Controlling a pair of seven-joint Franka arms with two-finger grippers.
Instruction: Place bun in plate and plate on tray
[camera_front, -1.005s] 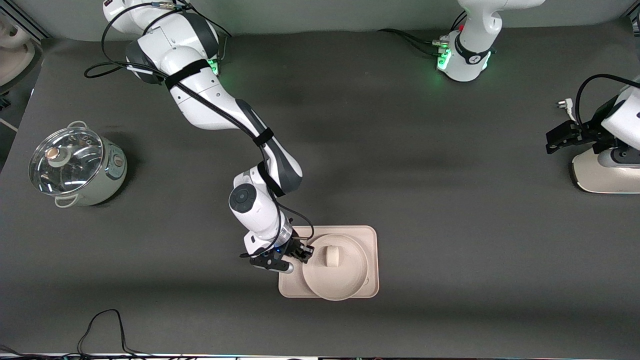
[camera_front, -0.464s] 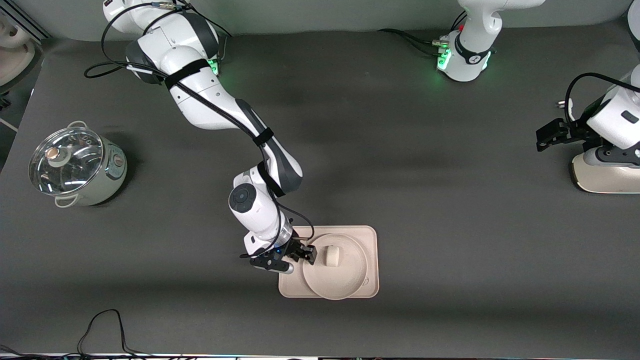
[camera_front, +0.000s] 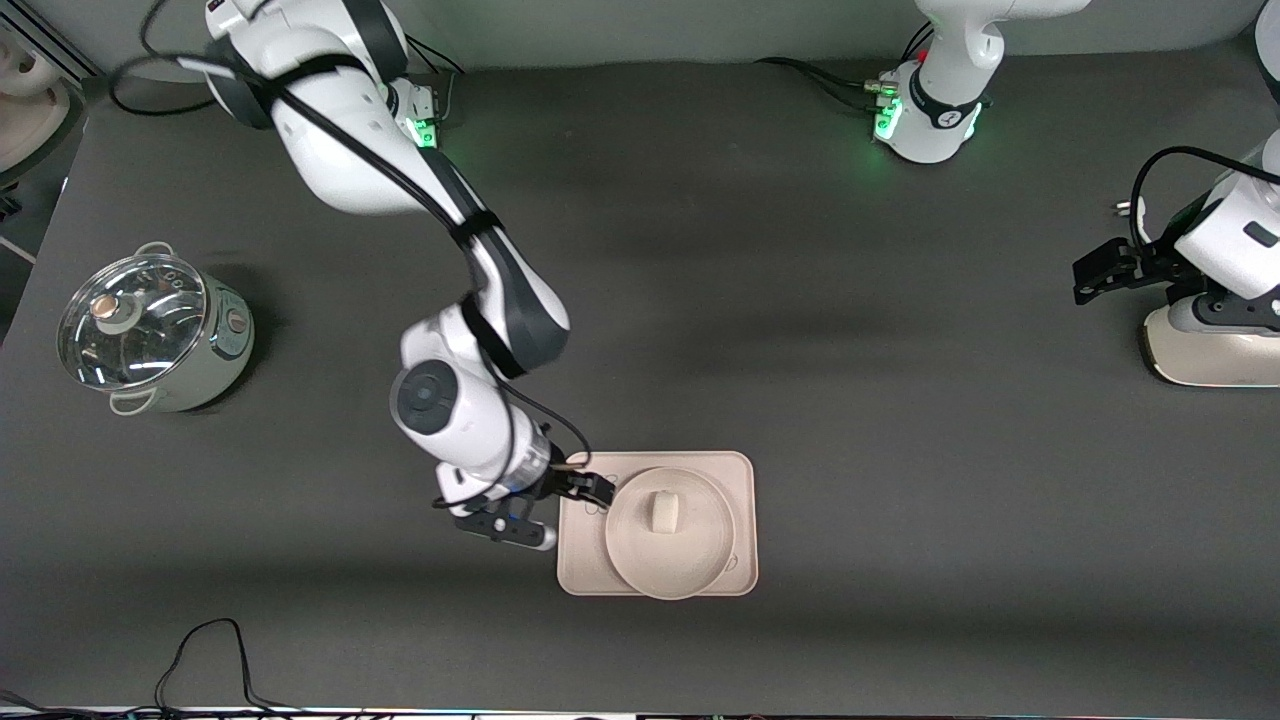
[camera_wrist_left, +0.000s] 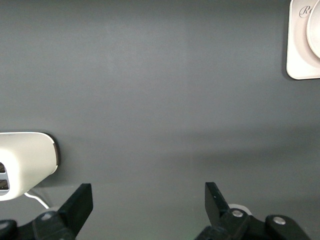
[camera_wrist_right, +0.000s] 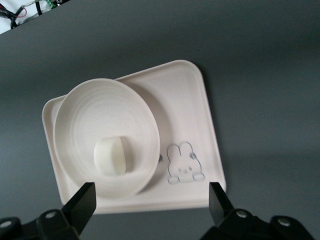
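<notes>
The off-white bun (camera_front: 661, 511) lies in the round cream plate (camera_front: 670, 565). The plate sits on the cream-pink rectangular tray (camera_front: 742, 472). My right gripper (camera_front: 592, 491) is open and empty over the tray's edge toward the right arm's end, just clear of the plate's rim. In the right wrist view the bun (camera_wrist_right: 112, 156), plate (camera_wrist_right: 100, 107) and tray (camera_wrist_right: 186, 100) with its rabbit drawing lie ahead of the open gripper (camera_wrist_right: 152, 205). My left gripper (camera_front: 1096, 272) waits open and empty at the left arm's end; its own view shows it (camera_wrist_left: 148, 205) over bare table, with a tray corner (camera_wrist_left: 299, 55).
A metal pot with a glass lid (camera_front: 150, 335) stands at the right arm's end of the table. A cream appliance (camera_front: 1210, 350) sits under the left arm. A black cable (camera_front: 205, 650) loops at the table edge nearest the front camera.
My right gripper has drawn back from the plate's rim toward the right arm's end, and its arm has swung that way. The plate, bun and tray stay put.
</notes>
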